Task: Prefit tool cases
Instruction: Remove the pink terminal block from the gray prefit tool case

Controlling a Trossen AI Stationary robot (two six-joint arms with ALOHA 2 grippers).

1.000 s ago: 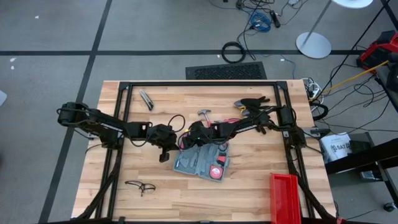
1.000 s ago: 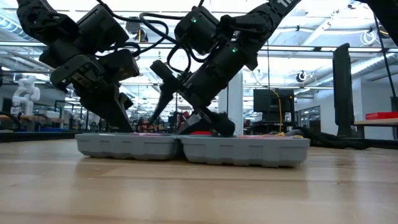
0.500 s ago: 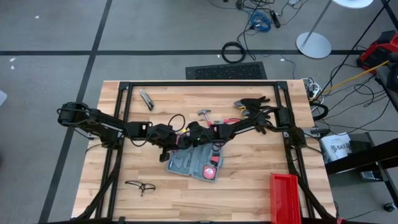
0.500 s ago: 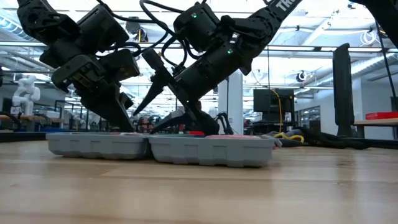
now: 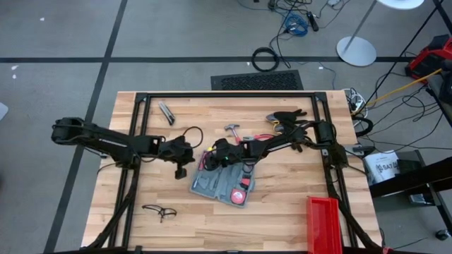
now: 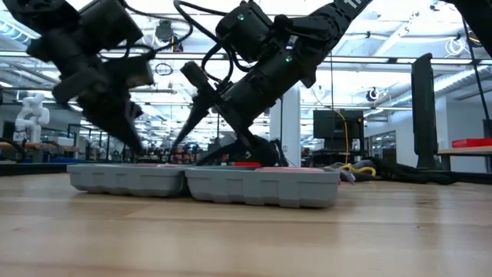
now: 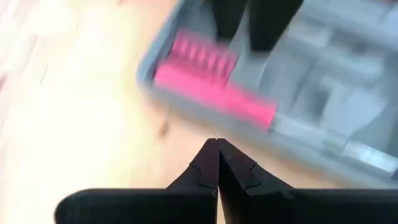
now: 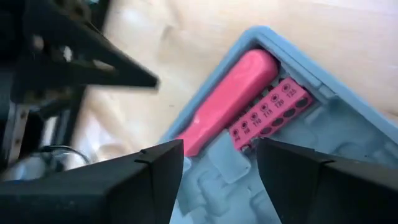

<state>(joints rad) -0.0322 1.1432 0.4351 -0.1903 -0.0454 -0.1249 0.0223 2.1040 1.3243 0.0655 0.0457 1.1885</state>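
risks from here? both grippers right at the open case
1. The tool case lies loose and skewed on the table; a nudge from either arm could slide it.
2. The open right gripper hangs over the red handle and bit holder and may knock them out.
3. The shut left gripper sits near the case edge and may snag it.

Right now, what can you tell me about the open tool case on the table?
The flat blue-grey plastic hinged tool case lies open, both halves flat on the wooden table, near its middle and skewed to its edges. Its grey moulded tray holds a red handle, a red bit strip and a round red-and-black item. The right tool hovers open over the tray; the shut left tool sits just off its edge.
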